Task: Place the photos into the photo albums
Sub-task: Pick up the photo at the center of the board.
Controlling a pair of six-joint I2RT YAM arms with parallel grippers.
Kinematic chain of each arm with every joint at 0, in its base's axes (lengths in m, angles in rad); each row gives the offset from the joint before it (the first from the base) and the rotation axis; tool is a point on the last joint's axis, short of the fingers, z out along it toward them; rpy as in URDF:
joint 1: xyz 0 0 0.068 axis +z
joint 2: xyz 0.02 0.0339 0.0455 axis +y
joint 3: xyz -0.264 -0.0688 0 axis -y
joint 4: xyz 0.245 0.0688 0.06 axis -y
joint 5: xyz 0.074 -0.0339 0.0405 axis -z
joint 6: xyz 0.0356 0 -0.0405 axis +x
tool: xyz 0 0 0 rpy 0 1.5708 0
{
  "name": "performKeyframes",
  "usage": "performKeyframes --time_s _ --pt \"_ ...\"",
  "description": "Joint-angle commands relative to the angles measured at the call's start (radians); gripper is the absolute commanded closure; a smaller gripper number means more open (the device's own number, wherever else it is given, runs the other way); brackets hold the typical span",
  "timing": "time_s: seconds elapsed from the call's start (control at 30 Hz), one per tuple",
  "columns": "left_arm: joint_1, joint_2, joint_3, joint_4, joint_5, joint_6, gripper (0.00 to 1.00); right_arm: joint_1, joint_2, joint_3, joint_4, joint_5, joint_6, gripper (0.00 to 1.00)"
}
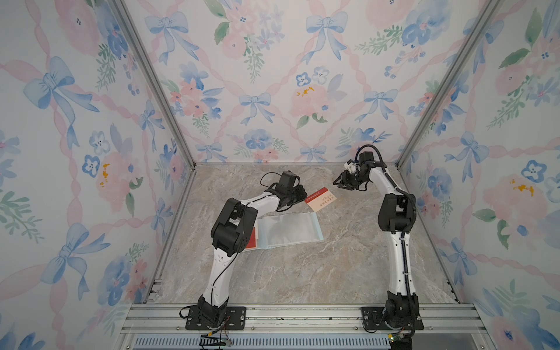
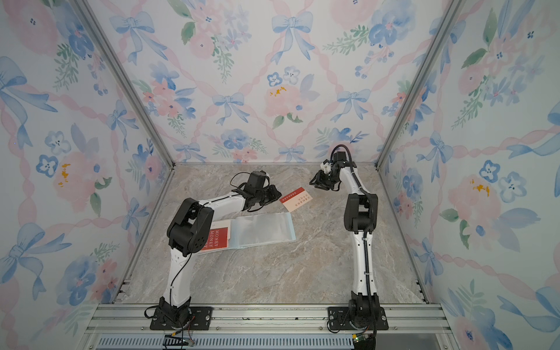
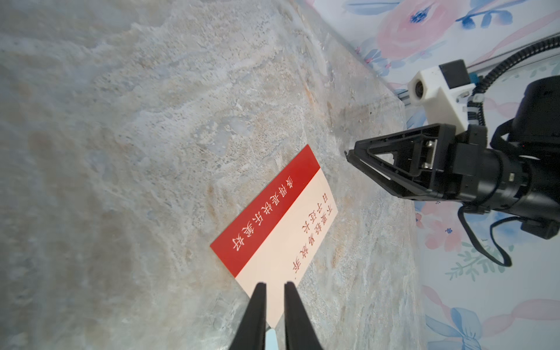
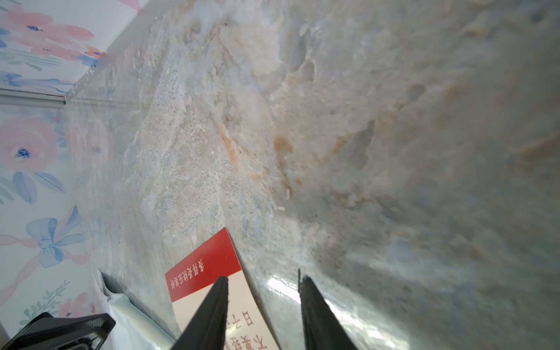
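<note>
The nearly closed left gripper (image 3: 275,285) is empty; the card (image 3: 281,218) lies on the table: red band, cream half with red characters. The right gripper (image 4: 263,277) is open and empty.

Count, both top views. Photo album (image 1: 288,228): one, lying open, centre of frame. Photos in sight: two. One cream-and-red photo (image 1: 321,199) just above the album, and one red photo (image 2: 217,239) on the album's left page. A cream edge beside the red one may be a third; I cannot tell. My hands: two, left hand (image 1: 303,195) and right hand (image 1: 335,183). Table (image 1: 303,272): one.
</note>
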Motion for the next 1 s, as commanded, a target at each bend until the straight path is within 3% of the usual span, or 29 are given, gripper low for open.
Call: performKeyframes --time_s 0.0,0.37,0.97 --pt "-0.022 0.003 -0.010 -0.085 0.003 0.003 0.84 0.006 0.031 0.028 -0.106 0.022 -0.038 0.59" --pt "-0.050 0.087 0.100 -0.242 0.009 0.067 0.82 0.034 0.032 0.035 -0.117 0.032 -0.044 0.53" --pt "-0.046 0.202 0.235 -0.304 0.010 0.074 0.82 0.047 0.113 0.127 -0.188 -0.046 -0.084 0.52"
